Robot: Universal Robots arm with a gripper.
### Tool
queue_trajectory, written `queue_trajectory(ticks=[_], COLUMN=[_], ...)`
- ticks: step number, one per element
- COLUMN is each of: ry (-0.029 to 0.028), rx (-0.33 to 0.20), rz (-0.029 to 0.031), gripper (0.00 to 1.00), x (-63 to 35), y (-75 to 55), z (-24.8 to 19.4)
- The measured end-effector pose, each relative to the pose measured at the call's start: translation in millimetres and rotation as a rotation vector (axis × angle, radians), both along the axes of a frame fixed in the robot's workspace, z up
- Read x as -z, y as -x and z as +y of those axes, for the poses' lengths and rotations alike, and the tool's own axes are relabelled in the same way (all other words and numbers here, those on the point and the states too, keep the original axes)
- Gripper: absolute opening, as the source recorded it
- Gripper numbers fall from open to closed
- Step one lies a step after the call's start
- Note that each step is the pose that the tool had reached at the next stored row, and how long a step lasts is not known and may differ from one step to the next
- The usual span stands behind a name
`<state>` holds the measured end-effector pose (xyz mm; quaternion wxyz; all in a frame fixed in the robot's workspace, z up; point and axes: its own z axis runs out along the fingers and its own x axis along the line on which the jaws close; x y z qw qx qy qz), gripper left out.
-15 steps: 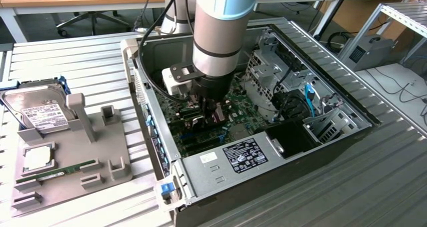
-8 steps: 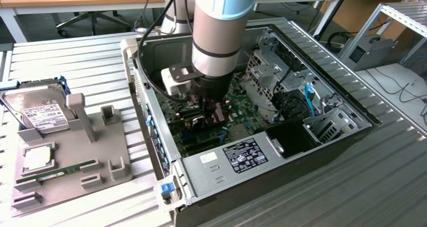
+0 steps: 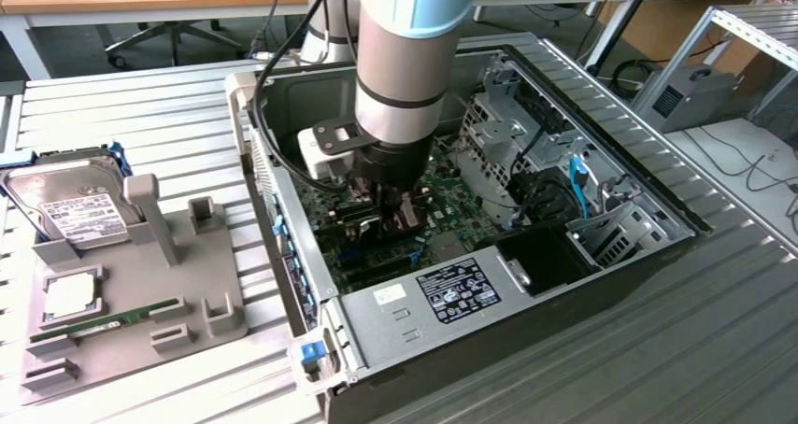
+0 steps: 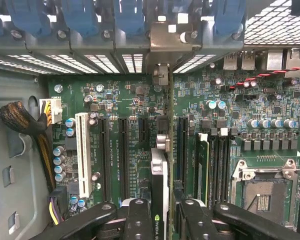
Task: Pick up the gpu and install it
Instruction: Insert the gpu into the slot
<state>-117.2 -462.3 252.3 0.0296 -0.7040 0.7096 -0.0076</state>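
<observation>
My gripper reaches down inside the open computer case, low over the motherboard. In the wrist view the gripper is opening around the gpu, which I see edge-on between the two black fingers. The card stands upright along a black expansion slot in the middle of the green motherboard. Its silver end bracket sits against the case's rear slot openings. Whether the card's lower edge is seated in the slot I cannot tell.
A grey fixture on the exterior view's left holds a silver hard drive, a CPU and a green RAM stick. Inside the case are a white PCI slot, RAM slots, the CPU socket and drive cages.
</observation>
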Motion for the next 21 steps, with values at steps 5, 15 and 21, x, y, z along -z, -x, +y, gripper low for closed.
queue_trajectory(ticks=[5, 15, 21], ry=[0.0002, 0.0000, 0.0006], rx=[0.000, 0.000, 0.000], rz=[-0.0005, -0.0048, -0.0045], gripper=[0.27, 0.27, 0.27], x=[0.3, 4.3, -5.2], y=[2.8, 3.1, 3.1], z=[0.0, 0.0, 0.2])
